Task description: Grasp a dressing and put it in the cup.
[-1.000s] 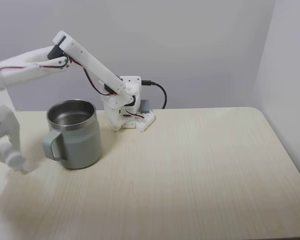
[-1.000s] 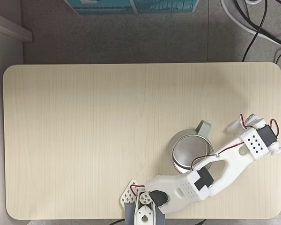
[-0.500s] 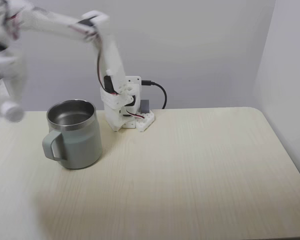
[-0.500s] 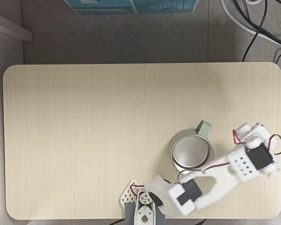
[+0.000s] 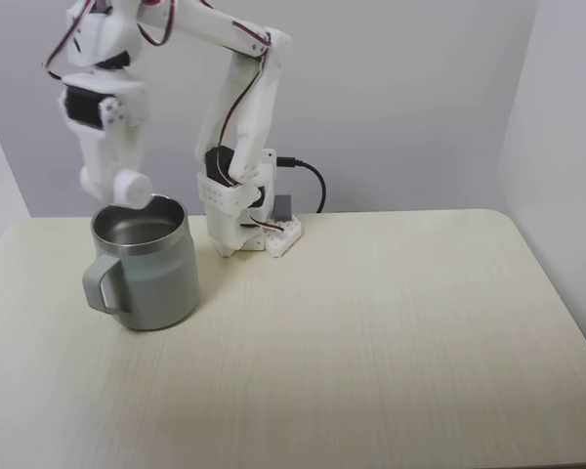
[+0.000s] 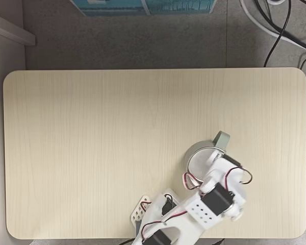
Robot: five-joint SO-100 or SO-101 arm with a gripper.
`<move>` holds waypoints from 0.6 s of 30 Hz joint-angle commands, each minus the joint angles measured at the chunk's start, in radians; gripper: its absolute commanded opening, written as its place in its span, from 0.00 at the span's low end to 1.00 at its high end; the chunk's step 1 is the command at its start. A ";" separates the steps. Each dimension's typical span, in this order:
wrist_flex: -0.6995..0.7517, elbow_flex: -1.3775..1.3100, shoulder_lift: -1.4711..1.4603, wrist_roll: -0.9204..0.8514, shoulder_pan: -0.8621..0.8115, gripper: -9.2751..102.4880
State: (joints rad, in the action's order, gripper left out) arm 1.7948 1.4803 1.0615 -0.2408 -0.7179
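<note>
Surface: pale wood-grain table [image 5: 391, 322], meeting a grey wall behind in a fixed view.
Cup: sage-green cup [image 5: 146, 264] standing upright near the arm's base [image 5: 249, 220], handle [image 5: 103, 283] pointing toward the camera; steel rim partly showing under the arm from above [image 6: 196, 153].
Gripper: gripper [image 5: 117, 186] hanging just above the cup's rim, clamping the dressing.
Dressing: white dressing [image 5: 132, 188] sitting between the fingers, hovering over the cup's far-left edge.

Looks like office/lab corner: plain desk [image 5: 391, 322], bare grey walls, floor cables [image 6: 278, 25].
</note>
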 commanded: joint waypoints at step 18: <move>0.012 -0.041 -0.123 -0.041 0.012 0.29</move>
State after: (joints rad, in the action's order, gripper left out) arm 1.7948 1.4373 0.9541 -0.2838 -0.6995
